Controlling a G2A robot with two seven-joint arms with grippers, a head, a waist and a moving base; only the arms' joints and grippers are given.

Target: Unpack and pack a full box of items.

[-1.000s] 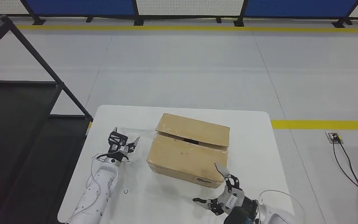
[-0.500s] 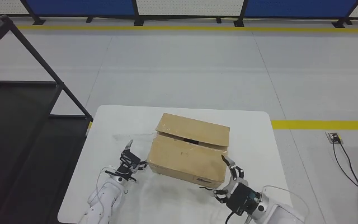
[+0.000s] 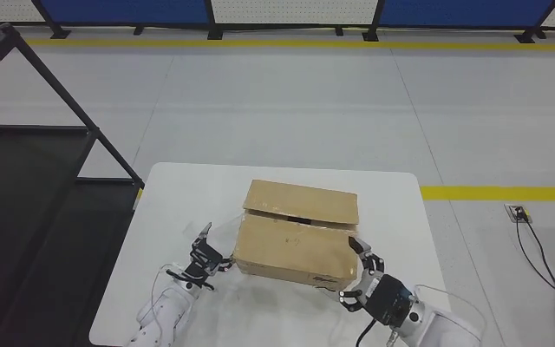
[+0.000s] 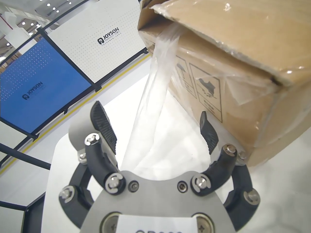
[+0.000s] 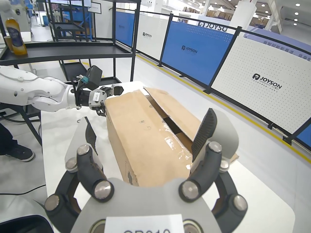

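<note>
**Chief:** Where is the box sitting, and what is changing?

**Inspector:** The cardboard box (image 3: pixel 295 234) is sitting mid-table (image 3: pixel 173 199), its top flaps (image 5: pixel 167 112) lying down but gaping along the seam. Both arms are closing in. A second ago the left gripper (image 3: pixel 217 247) was holding well off to the left and the right gripper (image 3: pixel 355 273) was hanging by the near edge. Now each is standing at one end of the box.

**Chief:** And the pincers?

**Inspector:** The left one is standing apart, just beside the box's left end. A strip of clear tape (image 4: pixel 158 78) is trailing from the flap down between its fingers, unpinched. The right one is also apart, straddling the near right corner and clamping nothing.

**Chief:** What is that meaning for the job?

**Inspector:** I am judging that unpacking is only starting, since nothing is lying out. The arms appear to be bracketing the box to steady or shift it. I am flagging the loose tape as a snag risk.
</note>
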